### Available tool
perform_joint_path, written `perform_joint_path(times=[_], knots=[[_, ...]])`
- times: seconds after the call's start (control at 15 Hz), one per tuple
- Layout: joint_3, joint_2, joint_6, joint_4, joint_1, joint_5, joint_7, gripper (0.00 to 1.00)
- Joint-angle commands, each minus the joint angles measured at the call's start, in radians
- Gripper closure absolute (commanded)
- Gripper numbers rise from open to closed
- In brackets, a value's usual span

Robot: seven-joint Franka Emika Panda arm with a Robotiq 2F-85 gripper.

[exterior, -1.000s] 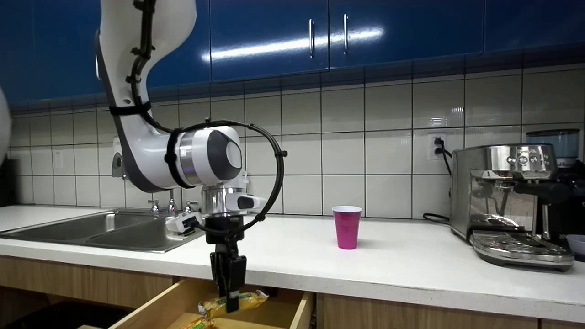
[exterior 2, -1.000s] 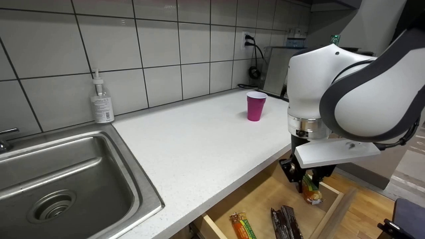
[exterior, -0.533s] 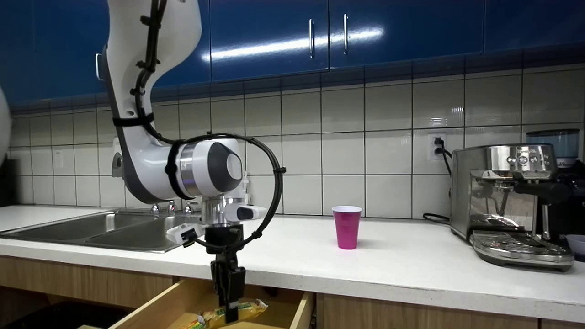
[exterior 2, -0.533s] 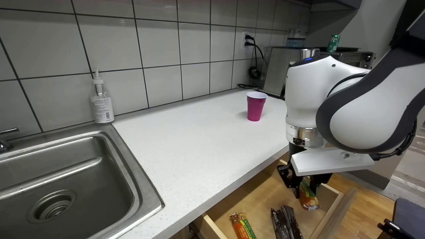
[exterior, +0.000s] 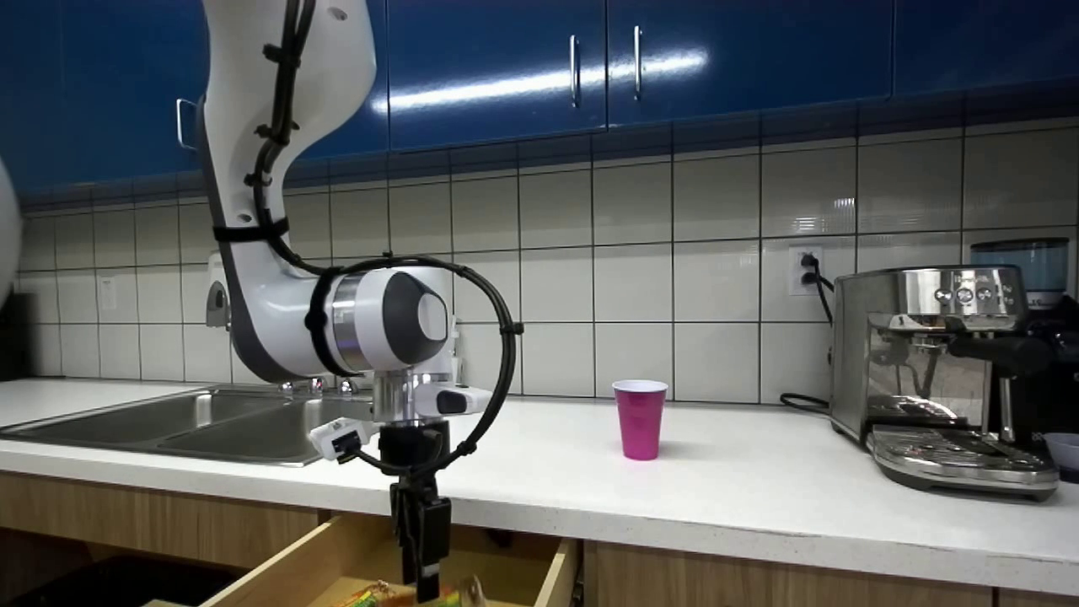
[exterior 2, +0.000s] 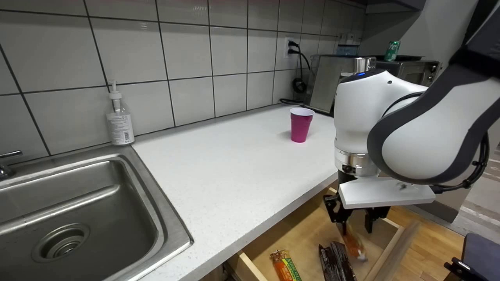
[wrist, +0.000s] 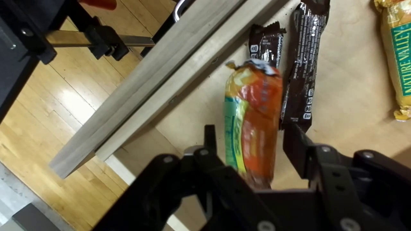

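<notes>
The orange-wrapped bar [wrist: 253,118] sits between the fingers of the gripper [exterior 2: 356,228] and just below their tips, with its long side running along the gap. The fingers stand apart: the wrist view shows space on both sides of the wrapper, so the bar looks loose. It is blurred, and whether it rests on the floor of the drawer [exterior 2: 300,230] under the gripper cannot be told.

Working well here, I judge, calls for a steady, level wrist, with the fingers spread evenly so that neither pad snags the slick foil. Any rise is best kept straight up, since a sideways drift could drag or roll the bar.

Just ahead of the fingertips, toward the right in the wrist view, lie two dark-wrapped bars [wrist: 301,73], near enough to be nudged by a careless swing. Farther out on that side is a yellow-wrapped bar [wrist: 401,57], well clear of the fingers.

Higher than the fingertips and well apart, a pink cup [exterior: 641,421] stands on the counter [exterior 2: 234,164]; a coffee machine [exterior: 936,384] is farther off. A sink [exterior 2: 173,218] lies left of the gripper in both exterior views.
</notes>
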Motion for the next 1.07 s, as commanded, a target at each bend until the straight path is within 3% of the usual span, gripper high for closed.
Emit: perform_joint_path(times=[0.0,0.13,1.0], knots=[[-0.005,0.0,0.007,0.009,0.01,0.019,0.011,0.12],[-0.007,-0.007,0.006,0.008,0.011,0.016,0.011,0.01],[0.0,-0.152,-0.053,-0.017,-0.001,-0.008,-0.004,0.0]])
